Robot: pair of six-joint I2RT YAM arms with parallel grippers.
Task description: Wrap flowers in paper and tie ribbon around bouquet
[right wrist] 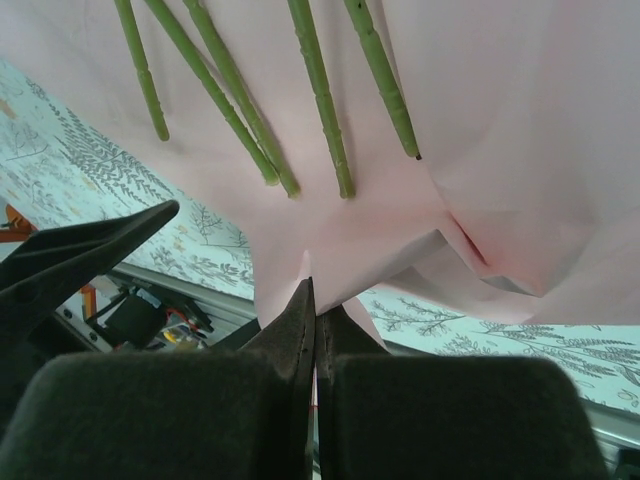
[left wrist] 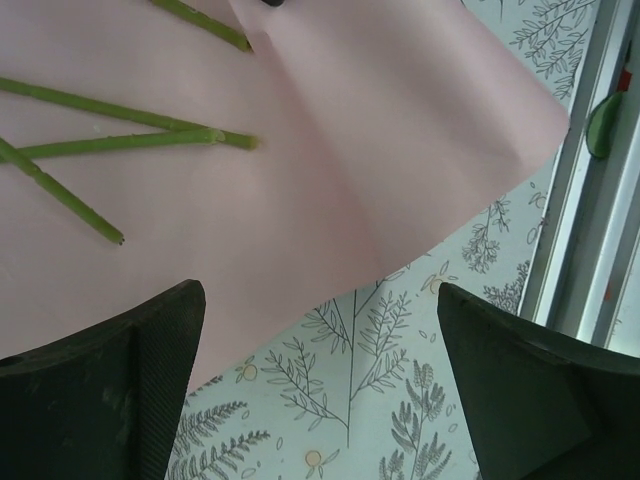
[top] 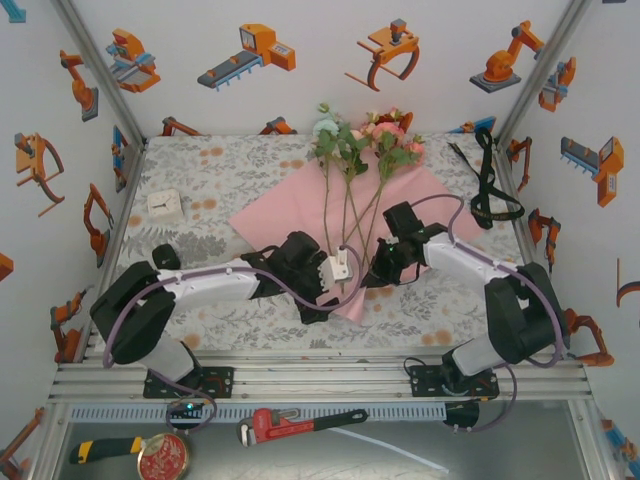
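The paper (top: 275,215) lies pink side up on the table, and the flowers (top: 372,138) lie on it, blooms at the far end and stems (top: 345,215) running toward me. My right gripper (top: 377,272) (right wrist: 312,290) is shut on the paper's (right wrist: 520,110) near edge, lifting it into a fold just below the stem ends (right wrist: 322,110). My left gripper (top: 340,285) (left wrist: 318,297) hangs open over the paper's (left wrist: 350,150) near edge, with nothing between its fingers (left wrist: 110,380); stem ends (left wrist: 130,118) lie beyond it. The black ribbon (top: 490,195) lies looped at the far right.
The floral table cover (top: 200,160) spreads under everything. A small white box (top: 165,205) sits at the left. The metal rail (left wrist: 585,200) runs along the near edge. Beyond the rail, at the front, lie a red pipe wrench (top: 300,425), a screwdriver and a round tin (top: 162,457).
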